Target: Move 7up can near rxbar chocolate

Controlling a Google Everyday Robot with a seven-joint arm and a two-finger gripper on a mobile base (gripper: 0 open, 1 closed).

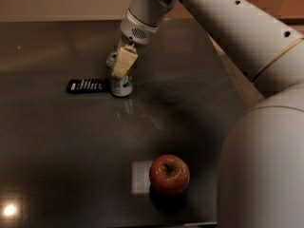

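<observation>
The 7up can [122,83] stands upright on the dark worktop [57,141] in the upper left-centre of the frame, its base resting on the surface and its lower label showing below the tool. The tool [118,69] comes down on it from above and is opening around the can's upper half: one cream-coloured finger [124,61] lies across the near face of the can, while the other is mostly hidden behind it. Just to the left of the can lies the rxbar chocolate [87,85], flat on the worktop with its long side running left to right and its white lettering facing up; its right end sits right next to the can's base, though whether the two actually touch cannot be told. Above the tool, the pale arm [223,18] runs from the round wrist at the top centre out to the upper right, and its bulky lower part fills the right edge of the frame. Well apart from the can, in the lower centre, a red apple [169,174] sits stem up, overlapping the right edge of a small white patch [139,177] on the worktop. A bright spot of glare [9,210] shows in the lower left corner.
</observation>
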